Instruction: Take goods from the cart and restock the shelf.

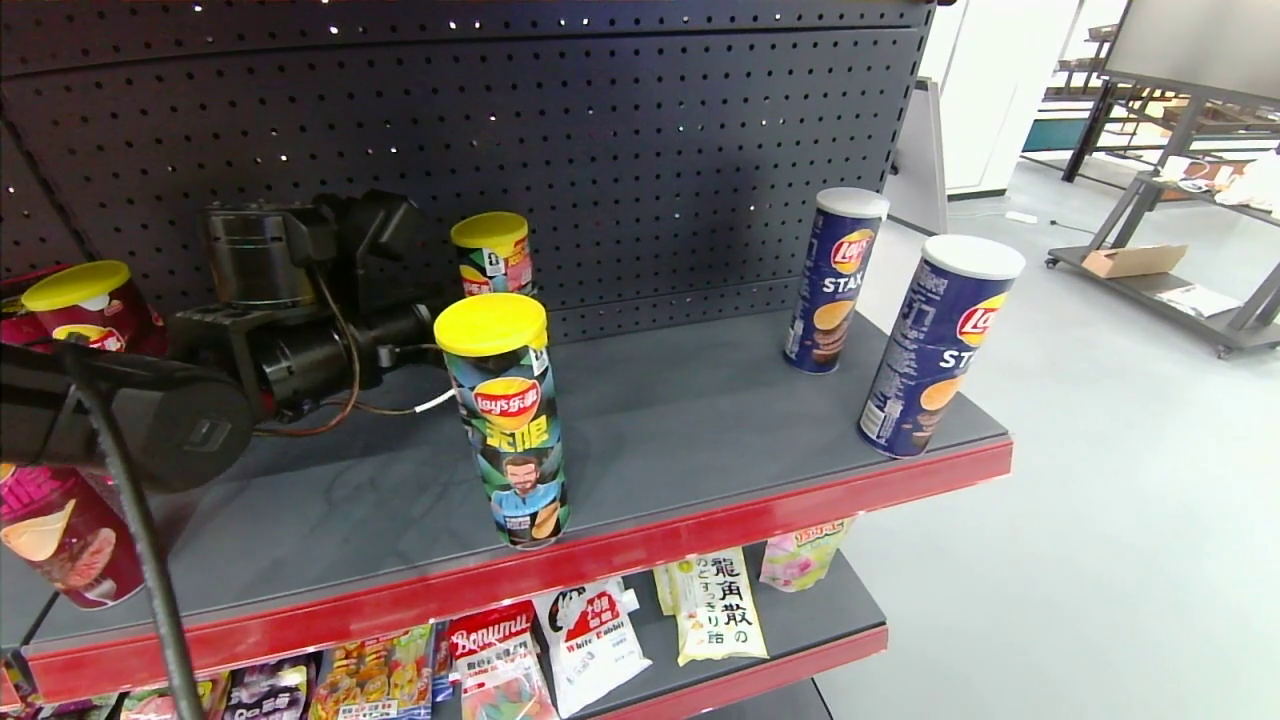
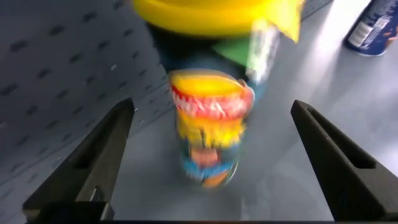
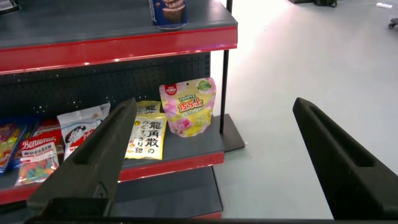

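Standing upright on a dark grey metal shelf point(image 1: 700, 420) with a red front edge are several tall crisp cans. In the head view, a green-and-blue cardboard can with a yellow plastic lid point(image 1: 505, 420) stands at the front edge. A second yellow-lidded can point(image 1: 490, 250) stands behind it, close to the black pegboard back wall point(image 1: 650, 150). Two blue cans with white lids point(image 1: 835, 280) stand well apart from these toward the shelf's right end, one farther back, the other at the front corner. A dark red can with a yellow lid point(image 1: 90, 305) shows at the left edge. The black left arm point(image 1: 300, 330) lies across the shelf from the left, pointing toward the second yellow-lidded can.

The left wrist view adds what the head view hides. The left gripper point(image 2: 212, 107) is spread wide, with its black fingers point(image 2: 93, 168) on either side of a blurred yellow-lidded can that stands beside the pegboard. The fingers do not touch it.

The right wrist view shows the right gripper point(image 3: 214, 102) spread wide and holding nothing. It hangs low in front of the lower shelf point(image 3: 180, 163). A pink-and-green pouch point(image 3: 188, 107), a yellow-and-white packet point(image 3: 148, 134) and a white snack bag point(image 3: 78, 127) are lined up there.
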`<state>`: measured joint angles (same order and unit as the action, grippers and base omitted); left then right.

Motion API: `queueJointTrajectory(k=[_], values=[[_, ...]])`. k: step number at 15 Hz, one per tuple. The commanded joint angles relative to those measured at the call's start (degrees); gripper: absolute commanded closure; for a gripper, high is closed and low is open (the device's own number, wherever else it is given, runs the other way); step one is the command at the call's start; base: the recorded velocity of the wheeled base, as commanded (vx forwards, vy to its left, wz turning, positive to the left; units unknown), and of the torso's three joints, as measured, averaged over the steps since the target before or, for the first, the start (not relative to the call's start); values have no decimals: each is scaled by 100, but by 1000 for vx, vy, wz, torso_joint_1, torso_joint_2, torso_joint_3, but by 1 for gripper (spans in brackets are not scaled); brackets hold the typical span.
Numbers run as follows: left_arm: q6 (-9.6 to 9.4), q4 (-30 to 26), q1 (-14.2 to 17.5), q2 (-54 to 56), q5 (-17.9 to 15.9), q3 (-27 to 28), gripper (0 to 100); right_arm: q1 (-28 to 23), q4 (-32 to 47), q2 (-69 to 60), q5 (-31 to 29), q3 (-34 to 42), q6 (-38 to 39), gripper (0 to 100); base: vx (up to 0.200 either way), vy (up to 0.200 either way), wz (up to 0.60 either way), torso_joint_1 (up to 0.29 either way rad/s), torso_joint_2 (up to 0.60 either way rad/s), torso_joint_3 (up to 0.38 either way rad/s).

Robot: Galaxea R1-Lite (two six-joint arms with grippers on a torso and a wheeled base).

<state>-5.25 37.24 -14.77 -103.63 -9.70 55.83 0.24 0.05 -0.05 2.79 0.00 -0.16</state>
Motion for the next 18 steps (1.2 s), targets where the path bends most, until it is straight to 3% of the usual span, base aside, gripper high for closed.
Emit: queueJointTrajectory(k=[1,6,8,11,12,14,16,18], values=[[-2,20,177,493,-5,-380,0,2,4,5,2,0,-2,0,0,0,0,0,0,0],[-28,-15,317,1750,-23,-1611,0,2,4,5,2,0,-2,0,0,0,0,0,0,0],[-63,-261,352,3358,-260,-2832,0,2,4,5,2,0,-2,0,0,0,0,0,0,0],[-20,-1914,853,5573,-805,-3061,0,2,4,5,2,0,-2,0,0,0,0,0,0,0],[77,-2793,941,6470,-831,-2973,0,2,4,5,2,0,-2,0,0,0,0,0,0,0],[174,-3900,933,7516,-849,-2788,0,2,4,5,2,0,-2,0,0,0,0,0,0,0],[227,-4172,950,7876,-629,-2718,0,2,4,5,2,0,-2,0,0,0,0,0,0,0],[227,-4181,950,7841,206,-2692,0,2,-5,5,2,0,-2,0,0,0,0,0,0,0]])
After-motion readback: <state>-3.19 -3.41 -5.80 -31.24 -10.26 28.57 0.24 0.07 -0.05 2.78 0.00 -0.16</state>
